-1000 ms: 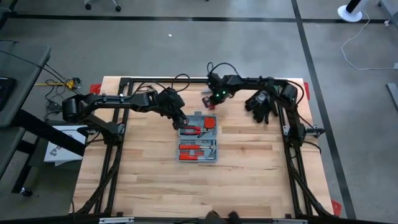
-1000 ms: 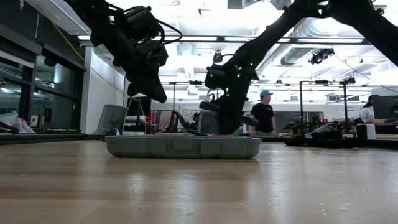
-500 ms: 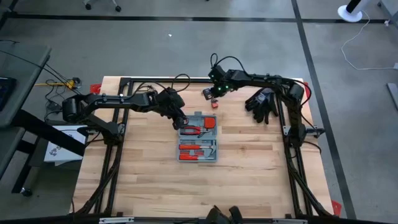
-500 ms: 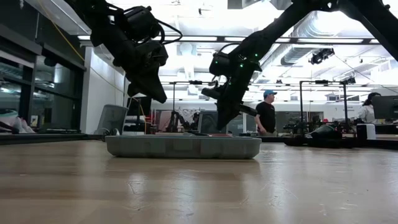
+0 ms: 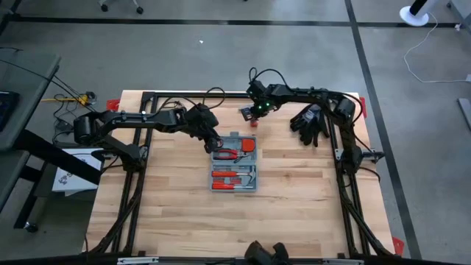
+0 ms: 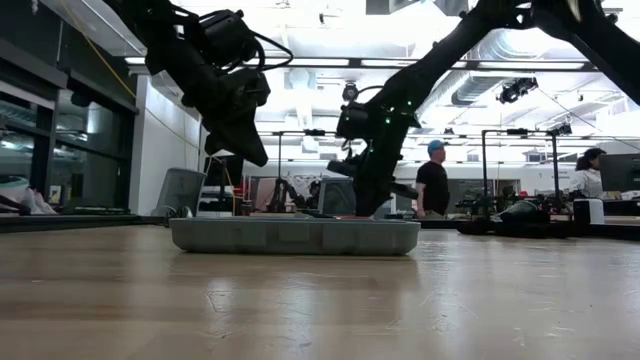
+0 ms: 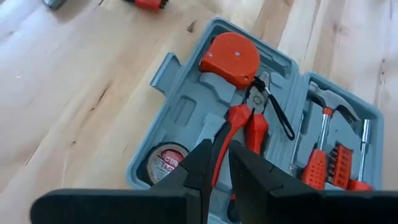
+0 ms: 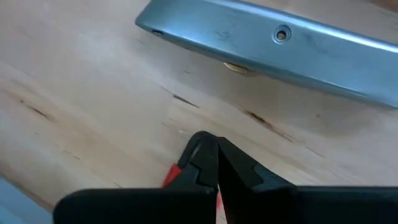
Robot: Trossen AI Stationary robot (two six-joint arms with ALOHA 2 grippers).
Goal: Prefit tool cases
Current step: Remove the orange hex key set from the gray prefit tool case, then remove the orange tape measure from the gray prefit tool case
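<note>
1. tool case (image 5: 235, 163) lies open flat at the middle of the wooden table (image 5: 294, 213), both halves up.
2. inside: red tape measure (image 7: 231, 57), red-handled pliers (image 7: 245, 124), roll of tape (image 7: 165, 163), hammer (image 7: 326, 118), red screwdriver handles.
3. left gripper (image 5: 213, 143) hangs just above the case's far-left corner, fingers nearly together with a thin gap, empty, over the pliers handles in the wrist view.
4. right gripper (image 5: 254, 116) sits near the table's far edge, beyond the case, fingers pinched on a small red item (image 8: 171, 176); what it is, can't tell.
5. slim grey bar (image 8: 273, 38) lies on the wood just ahead of the right gripper.
6. black gloves (image 5: 309, 121) by the right arm's base.
</note>
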